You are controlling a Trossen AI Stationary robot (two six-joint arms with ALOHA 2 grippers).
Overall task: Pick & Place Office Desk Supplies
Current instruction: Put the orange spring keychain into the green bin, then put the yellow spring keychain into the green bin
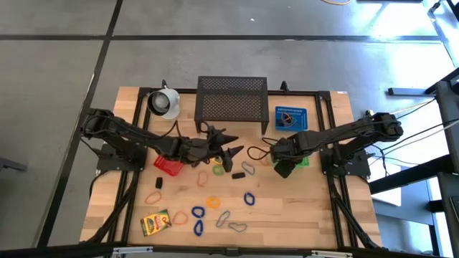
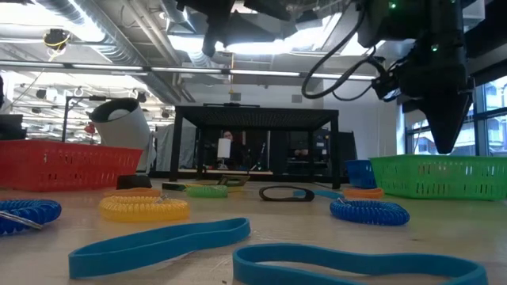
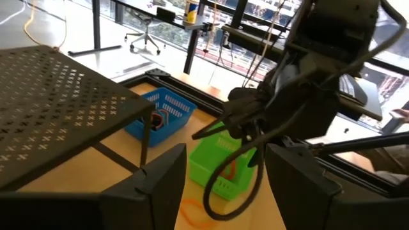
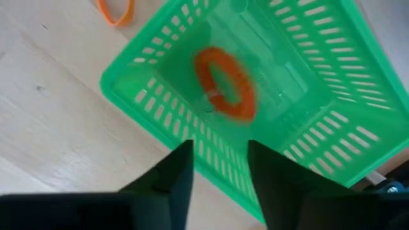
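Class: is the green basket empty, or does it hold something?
Not empty. The right wrist view shows an orange coiled loop lying inside the green basket, beyond the right gripper and its parted fingers.

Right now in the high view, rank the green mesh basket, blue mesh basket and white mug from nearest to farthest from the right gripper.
1. Green mesh basket, directly under the right gripper.
2. Blue mesh basket, beyond it beside the black mesh shelf.
3. White mug, far across on the left.

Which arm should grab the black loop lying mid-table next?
Probably the left: its open left gripper hovers high above the middle of the table, while the right gripper hangs over the green mesh basket.
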